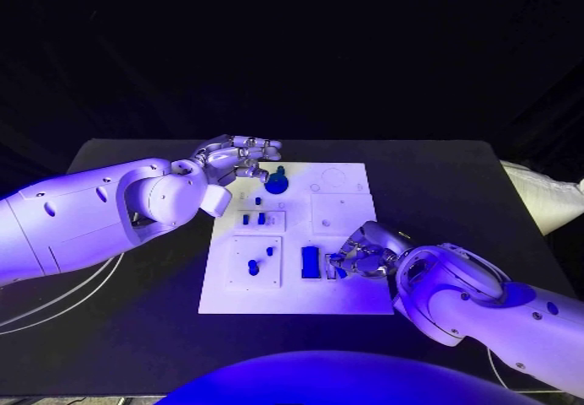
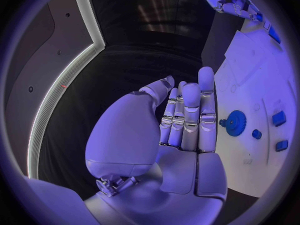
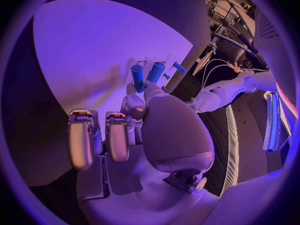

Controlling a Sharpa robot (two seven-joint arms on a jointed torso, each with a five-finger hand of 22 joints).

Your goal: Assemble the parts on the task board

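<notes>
Parts [image 1: 309, 261] lie on task board [image 1: 353, 302]; blue peg [image 3: 137, 77] near its right edge is pinched by right hand [image 1: 360, 256]. Judged light, stiff, slippery (grip mid-shaft). Left hand [image 1: 236, 158] w/ fingers together, nothing held.

Bare table [image 1: 462, 194] around the task board [image 1: 347, 211]; left hand [image 1: 237, 159] over its far-left corner.

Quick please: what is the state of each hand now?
Left hand: open, holding nothing, beside the blue gear.
Right hand: closed on a blue peg.
</notes>
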